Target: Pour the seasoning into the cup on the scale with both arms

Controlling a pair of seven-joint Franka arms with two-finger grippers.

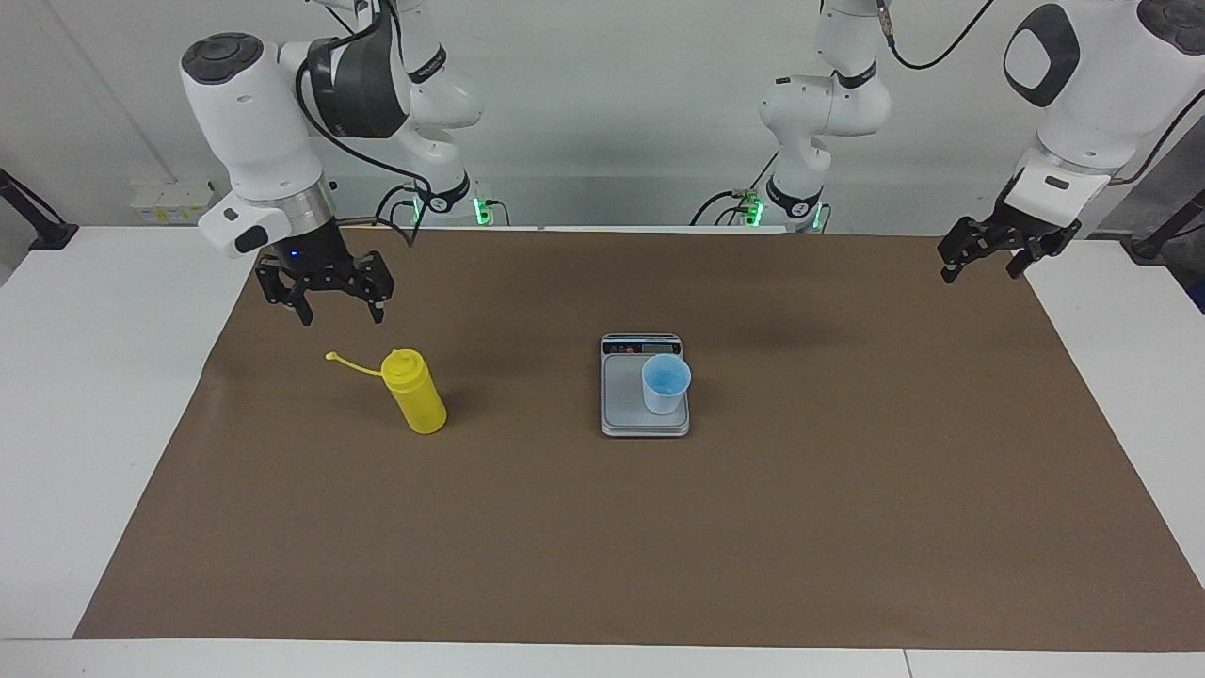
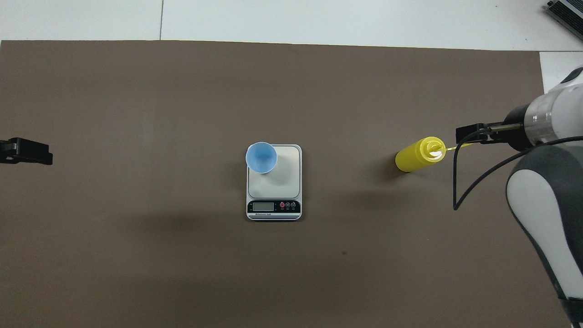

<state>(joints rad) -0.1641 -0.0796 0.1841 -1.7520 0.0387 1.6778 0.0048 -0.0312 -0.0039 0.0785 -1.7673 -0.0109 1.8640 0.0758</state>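
The yellow seasoning bottle (image 1: 415,393) (image 2: 416,155) stands on the brown mat toward the right arm's end, its cap strap (image 1: 353,363) sticking out sideways. The light blue cup (image 1: 666,383) (image 2: 261,157) sits on a corner of the silver-grey scale (image 1: 621,397) (image 2: 280,175) at mid-table. My right gripper (image 1: 342,316) (image 2: 465,135) hangs open in the air over the strap's end, touching nothing. At the other end of the mat, over its edge, my left gripper (image 1: 979,271) (image 2: 42,157) waits open and empty.
The brown mat (image 1: 602,546) covers most of the white table (image 1: 85,424). A black cable (image 2: 473,182) loops down from the right wrist. A grey device (image 2: 565,11) lies at the table's farthest corner at the right arm's end.
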